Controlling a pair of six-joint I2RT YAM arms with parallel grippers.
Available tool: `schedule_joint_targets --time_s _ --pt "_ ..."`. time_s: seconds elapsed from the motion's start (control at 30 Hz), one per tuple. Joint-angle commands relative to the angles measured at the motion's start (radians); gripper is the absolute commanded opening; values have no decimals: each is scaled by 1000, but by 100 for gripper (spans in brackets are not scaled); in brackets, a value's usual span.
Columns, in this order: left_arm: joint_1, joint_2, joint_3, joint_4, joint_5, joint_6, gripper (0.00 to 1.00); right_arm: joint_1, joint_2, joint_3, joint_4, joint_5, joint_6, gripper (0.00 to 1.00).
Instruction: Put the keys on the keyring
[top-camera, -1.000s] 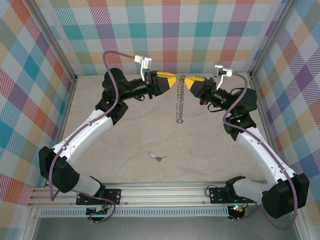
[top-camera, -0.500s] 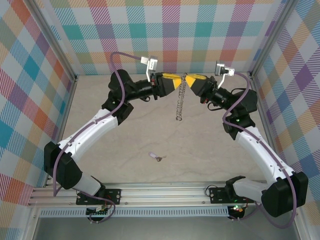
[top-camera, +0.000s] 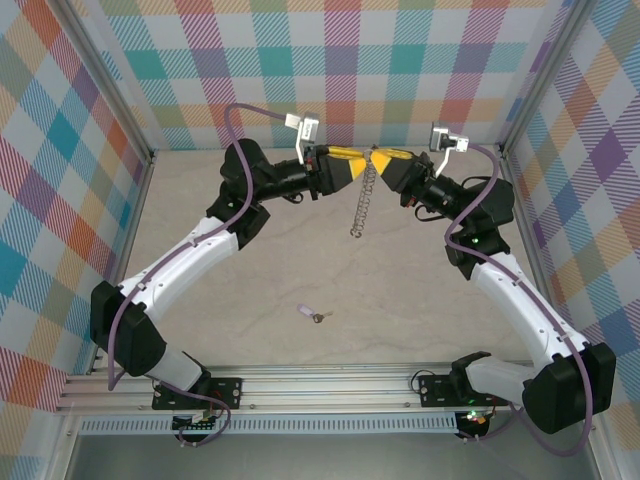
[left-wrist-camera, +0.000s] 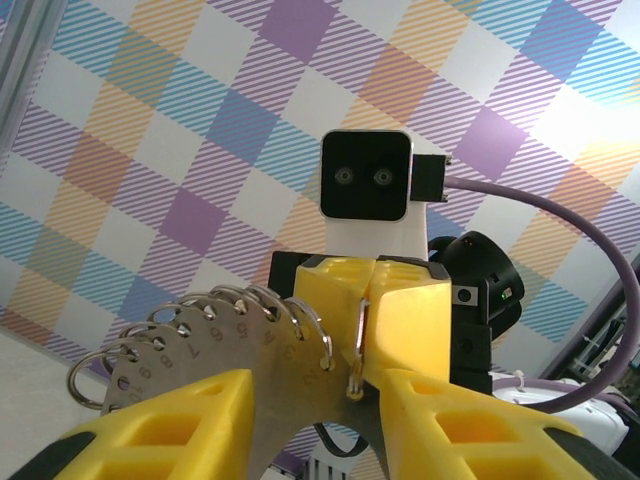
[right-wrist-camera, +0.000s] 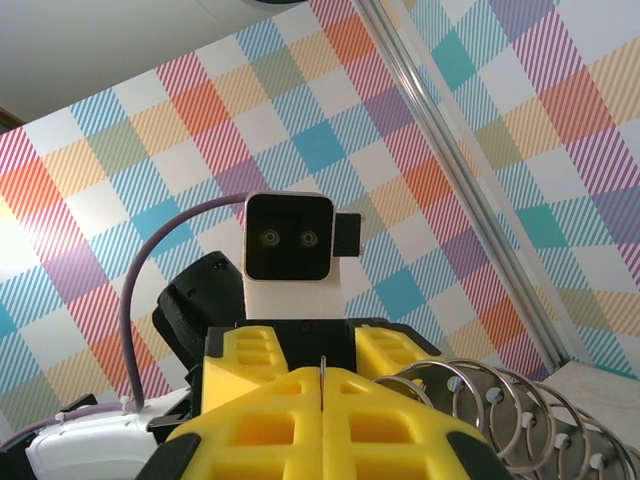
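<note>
Keyring (top-camera: 360, 205) hangs between left gripper (top-camera: 365, 156) and right gripper (top-camera: 377, 158).

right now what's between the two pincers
The keyring. In the top view its upper end sits between the left pincer and the right pincer, and the rest hangs down. The right wrist view shows the right pincer shut on it.

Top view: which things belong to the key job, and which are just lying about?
Job: keyring, clamped by the right gripper; left gripper, jaws open; keys, lying loose.
Just surroundings: table, checked walls, frame rail.
</note>
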Motion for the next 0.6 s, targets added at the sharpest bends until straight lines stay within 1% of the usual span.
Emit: schedule_joint_targets --time_s 0.0,0.13,0.33,0.57 --pt "-15 -24 44 24 -10 28 41 -4 4 1 61 -3 9 0" --pt "-15 -10 65 12 3 32 40 -4 8 3 64 -15 15 0" --pt "-15 5 74 17 17 23 34 -4 8 2 65 -15 16 0" --pt "-15 4 51 13 16 26 33 -4 5 0 61 -8 12 0"
